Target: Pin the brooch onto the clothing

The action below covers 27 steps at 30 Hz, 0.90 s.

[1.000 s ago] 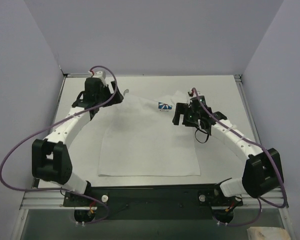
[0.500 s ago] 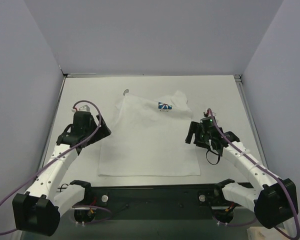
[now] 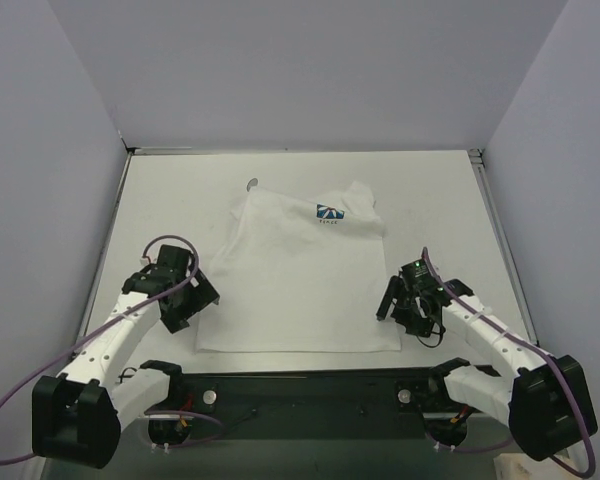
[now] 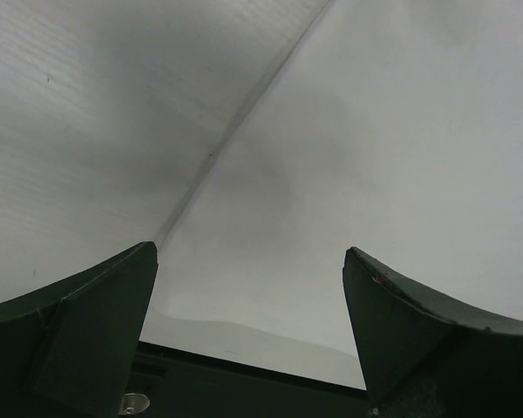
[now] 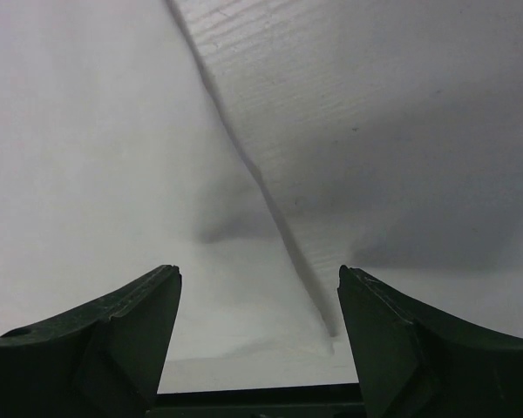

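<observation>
Big white table [image 3: 140, 215] with walls around it. The white T-shirt [image 3: 295, 285] is lying flat, pretty much dead centre. It's mostly smooth, with a bit of bunching up at its 1 o'clock corner.

The left arm [image 3: 105, 345] comes in from 7 o'clock and the right arm [image 3: 495, 340] from 5 o'clock. Each one has a purple cable [image 3: 10, 330] looping off it.

The left gripper [image 3: 192, 300] sits at about 8 o'clock, right by the shirt's near-left corner. Its wrist cam shows both fingers [image 4: 87, 322] spread wide with nothing between them, just the fabric edge and bare table below.

The right gripper [image 3: 392, 305] is at about 4 o'clock, beside the shirt's near-right corner. Its jaws also stand well apart and hold nothing, and the shirt's edge runs across the view underneath.

The little blue print [image 3: 330, 213] is at roughly 1 o'clock on the shirt.

The brooch [image 3: 252, 184] is a tiny round speck at 11 o'clock, just off the shirt's far-left corner. It's too small to make out any colour, or whether it touches the fabric. It's well apart from both grippers.
</observation>
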Motion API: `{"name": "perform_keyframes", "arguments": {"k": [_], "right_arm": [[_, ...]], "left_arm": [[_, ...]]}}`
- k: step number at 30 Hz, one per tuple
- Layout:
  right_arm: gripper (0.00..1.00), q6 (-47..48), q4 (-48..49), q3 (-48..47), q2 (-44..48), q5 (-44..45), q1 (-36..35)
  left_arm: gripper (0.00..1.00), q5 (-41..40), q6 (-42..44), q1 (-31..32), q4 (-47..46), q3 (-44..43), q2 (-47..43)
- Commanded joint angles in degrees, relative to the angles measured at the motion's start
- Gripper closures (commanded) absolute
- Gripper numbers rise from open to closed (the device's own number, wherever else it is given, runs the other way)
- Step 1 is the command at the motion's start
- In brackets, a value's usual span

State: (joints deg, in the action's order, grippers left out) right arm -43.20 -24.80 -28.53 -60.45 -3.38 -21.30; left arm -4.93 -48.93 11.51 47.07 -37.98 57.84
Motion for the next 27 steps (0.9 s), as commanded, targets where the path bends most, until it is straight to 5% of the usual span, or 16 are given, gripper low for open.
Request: {"name": "perform_keyframes", "arguments": {"k": [1, 12, 17, 20, 27], "right_arm": [[0.27, -2.3, -5.7, 1.5, 2.0, -1.5, 0.4], [0.45, -1.9, -2.8, 6.1, -1.0, -6.2, 0.4], [0.87, -0.8, -0.4, 4.5, -4.4, -7.3, 0.5], [1.00, 0.1, -0.3, 2.9, -5.2, -6.2, 2.0], [1.00, 3.5, -0.4, 0.8, -4.2, -7.4, 9.2]], "left_arm": [[0.03, -1.5, -5.1, -0.3, 3.3, 1.9, 2.2], [0.03, -1.9, -6.0, -0.3, 8.8, 0.7, 5.2], [0.03, 1.3, -6.0, -0.4, 7.2, 2.8, 4.9], [0.03, 2.1, -5.7, -0.3, 6.5, 2.9, 5.1], [0.11, 6.9, -4.9, -0.3, 4.0, 6.2, 3.2]]}}
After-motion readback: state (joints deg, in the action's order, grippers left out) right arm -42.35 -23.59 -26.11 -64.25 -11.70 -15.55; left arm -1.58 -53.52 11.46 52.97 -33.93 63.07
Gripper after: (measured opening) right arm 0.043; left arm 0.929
